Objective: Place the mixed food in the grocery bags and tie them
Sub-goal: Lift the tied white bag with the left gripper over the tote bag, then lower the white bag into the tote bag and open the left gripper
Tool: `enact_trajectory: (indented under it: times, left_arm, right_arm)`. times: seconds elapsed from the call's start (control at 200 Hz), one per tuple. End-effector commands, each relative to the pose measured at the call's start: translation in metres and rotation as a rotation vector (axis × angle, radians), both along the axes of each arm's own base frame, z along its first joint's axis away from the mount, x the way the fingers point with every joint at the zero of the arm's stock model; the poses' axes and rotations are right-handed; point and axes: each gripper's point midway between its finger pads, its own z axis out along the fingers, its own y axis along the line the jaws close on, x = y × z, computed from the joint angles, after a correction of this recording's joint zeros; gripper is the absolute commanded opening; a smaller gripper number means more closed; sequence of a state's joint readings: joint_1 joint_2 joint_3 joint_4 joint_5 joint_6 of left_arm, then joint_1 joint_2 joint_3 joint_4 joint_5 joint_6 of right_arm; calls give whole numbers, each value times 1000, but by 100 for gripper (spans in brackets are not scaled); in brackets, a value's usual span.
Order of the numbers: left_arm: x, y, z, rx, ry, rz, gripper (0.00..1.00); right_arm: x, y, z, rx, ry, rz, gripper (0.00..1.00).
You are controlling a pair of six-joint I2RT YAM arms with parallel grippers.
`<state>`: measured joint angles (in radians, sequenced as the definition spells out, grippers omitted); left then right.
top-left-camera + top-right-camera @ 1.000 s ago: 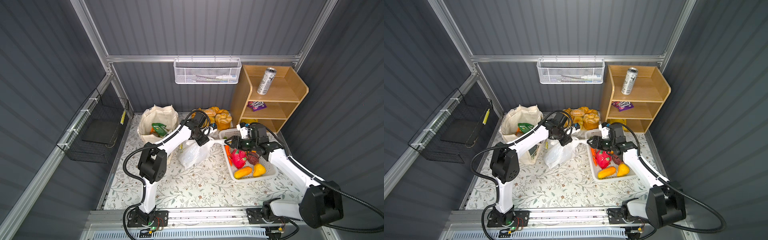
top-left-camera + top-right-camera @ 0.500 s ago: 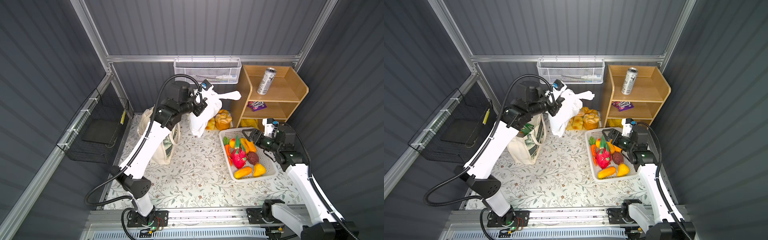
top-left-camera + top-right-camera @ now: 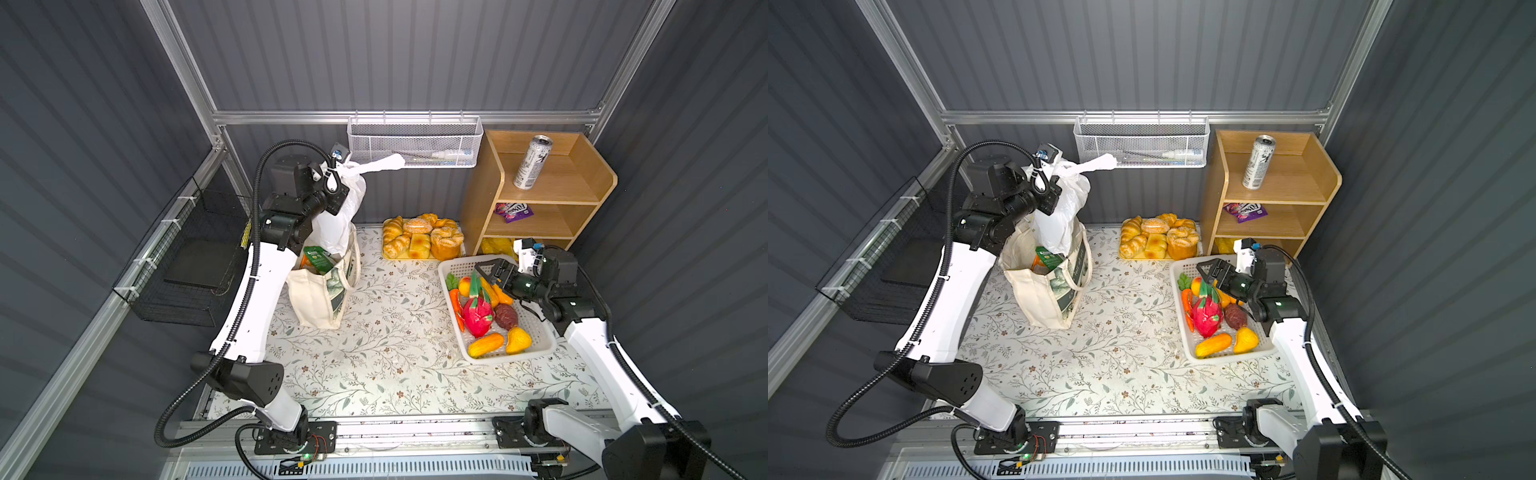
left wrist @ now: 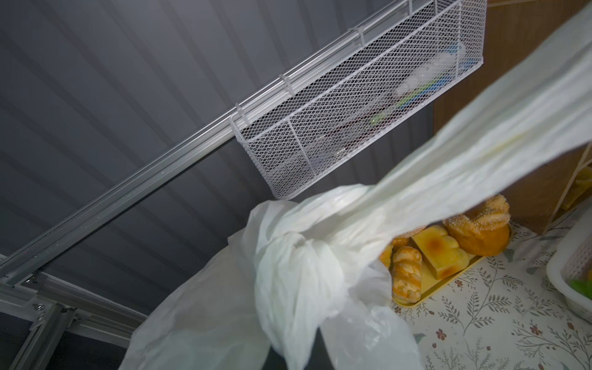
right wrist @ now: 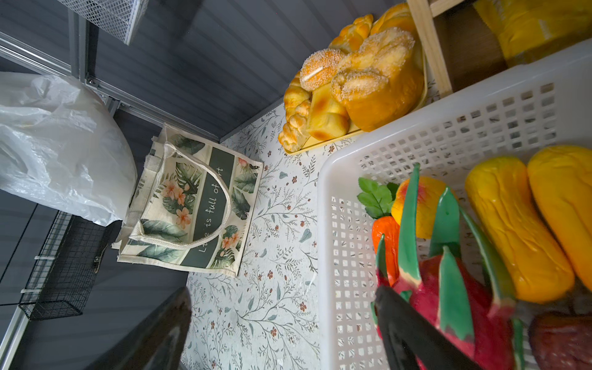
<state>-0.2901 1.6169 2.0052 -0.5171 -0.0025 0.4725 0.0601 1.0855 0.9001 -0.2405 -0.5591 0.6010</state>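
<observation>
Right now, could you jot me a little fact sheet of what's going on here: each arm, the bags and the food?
Left gripper: shut on the white plastic bag, held up in the air
Bag top: looks knotted, one loose end sticking out sideways
Tote: upright on the table, directly under the hanging bag, green packet showing inside
Right gripper: open, empty, over the fruit basket
Can: standing on the shelf's top level
Bread: piled by the back wall
</observation>
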Motion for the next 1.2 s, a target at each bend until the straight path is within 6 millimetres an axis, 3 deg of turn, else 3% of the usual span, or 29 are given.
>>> enact_trajectory:
  times: [0.0,0.245,0.55,0.715,0.921,1.086,1.196]
  left_arm:
    - [5,-2,8,29,-47,-23,0]
    - [12,24,-24,76,4,60,0]
    - [4,59,-55,70,83,133,0]
    - [2,65,-101,104,239,146,0]
    - [-7,41,-163,30,446,30,0]
    - [-3,49,-228,74,648,94,0]
    - [0,55,-257,82,717,143,0]
  right_arm:
    - [-1,3,8,-7,-23,18,91]
    - [-4,2,3,-16,-15,19,92]
    - [-4,3,-1,-20,-4,25,92]
    - [-4,3,-3,-22,-3,23,93]
    - [-2,3,-5,-18,0,18,93]
    - [-3,3,-6,-22,3,14,93]
    - [-4,2,-5,-31,1,9,93]
